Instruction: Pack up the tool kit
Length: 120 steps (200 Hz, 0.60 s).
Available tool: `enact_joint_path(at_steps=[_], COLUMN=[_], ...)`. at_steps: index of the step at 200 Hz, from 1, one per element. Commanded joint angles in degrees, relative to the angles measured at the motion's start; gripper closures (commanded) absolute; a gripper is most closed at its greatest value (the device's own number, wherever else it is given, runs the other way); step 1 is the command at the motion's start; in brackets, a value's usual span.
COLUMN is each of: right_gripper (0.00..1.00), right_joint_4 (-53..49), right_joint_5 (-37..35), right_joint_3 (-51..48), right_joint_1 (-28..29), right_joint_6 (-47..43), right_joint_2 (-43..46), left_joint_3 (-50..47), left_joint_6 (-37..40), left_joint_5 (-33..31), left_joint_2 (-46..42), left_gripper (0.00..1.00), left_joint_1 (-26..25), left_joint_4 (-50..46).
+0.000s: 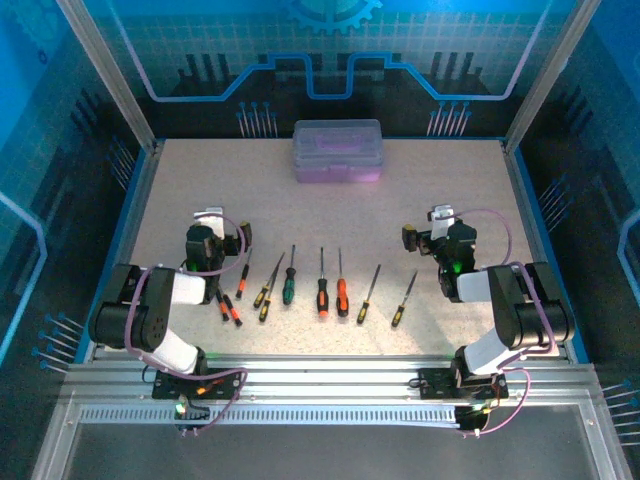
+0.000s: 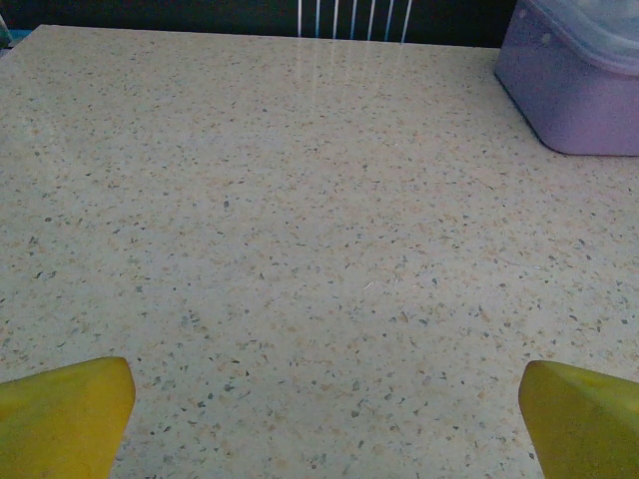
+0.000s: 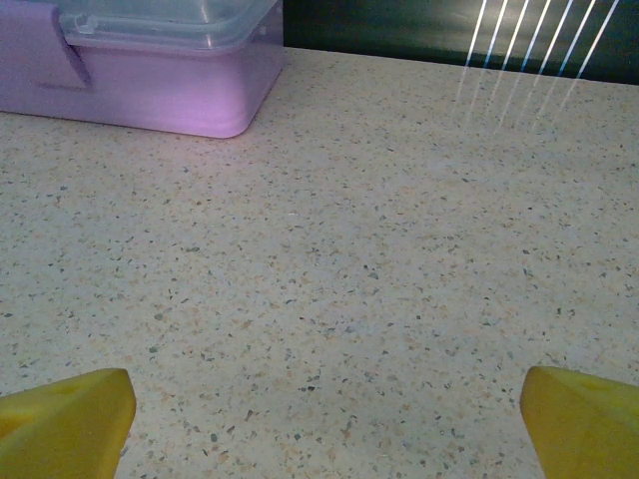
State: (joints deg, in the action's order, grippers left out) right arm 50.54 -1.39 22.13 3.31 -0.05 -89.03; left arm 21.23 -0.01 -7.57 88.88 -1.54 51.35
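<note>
On the table (image 1: 400,190), the case (image 1: 338,151) stands centred near the far edge. The screwdrivers (image 1: 322,288) lie on the near half in a left-to-right row, shafts pointing roughly toward the case and well apart from it. The left gripper (image 1: 210,217) stands left of the row, the right gripper (image 1: 441,215) right of it. The leftmost screwdrivers lie just beside the left arm (image 1: 150,305).
</note>
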Motion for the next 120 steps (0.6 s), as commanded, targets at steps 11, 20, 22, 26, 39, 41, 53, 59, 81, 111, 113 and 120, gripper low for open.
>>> enact_joint_path(at_steps=[11,20,22,26,39,41,53,59,81,111,113,120], right_gripper=[0.00,0.00,0.00,0.00,0.00,0.00,0.00,0.00,0.00,0.00,0.00,0.00], right_joint_4=[0.3,0.2,0.3,0.3,0.3,0.3,0.2,0.2,0.3,0.3,0.2,0.2], right_joint_5=[0.2,0.2,0.2,0.2,0.2,0.2,0.3,0.2,0.3,0.3,0.4,0.9], right_joint_3=[0.8,0.8,0.8,0.8,0.8,0.8,0.8,0.9,0.9,0.9,0.9,0.9], right_joint_1=[-0.3,-0.3,-0.3,-0.3,-0.3,-0.3,-0.3,-0.3,-0.3,-0.4,-0.3,-0.7], right_joint_6=[-0.7,-0.7,-0.7,-0.7,-0.7,-0.7,-0.7,-0.7,-0.7,-0.6,-0.6,-0.4], right_joint_2=[0.6,0.7,0.6,0.6,0.6,0.6,0.6,0.6,0.7,0.6,0.6,0.7], left_joint_3=[0.9,0.9,0.8,0.9,0.8,0.9,1.0,0.9,1.0,1.0,0.9,1.0], left_joint_6=[0.2,0.1,0.2,0.1,0.1,0.1,0.1,0.1,0.1,0.1,0.1,0.1], left_joint_5=[1.7,1.7,1.7,1.7,1.6,1.7,1.7,1.8,1.7,1.8,1.8,1.8], left_joint_2=[0.0,0.0,0.0,0.0,0.0,0.0,0.0,0.0,0.0,0.0,0.0,0.0], left_gripper=[0.01,0.01,0.01,0.01,0.01,0.00,0.01,0.01,0.01,0.01,0.01,0.00], left_joint_1=[0.6,0.6,0.6,0.6,0.6,0.6,0.6,0.6,0.6,0.6,0.6,0.6], left_joint_4=[1.0,1.0,1.0,1.0,1.0,1.0,1.0,0.8,0.9,0.9,0.9,0.9])
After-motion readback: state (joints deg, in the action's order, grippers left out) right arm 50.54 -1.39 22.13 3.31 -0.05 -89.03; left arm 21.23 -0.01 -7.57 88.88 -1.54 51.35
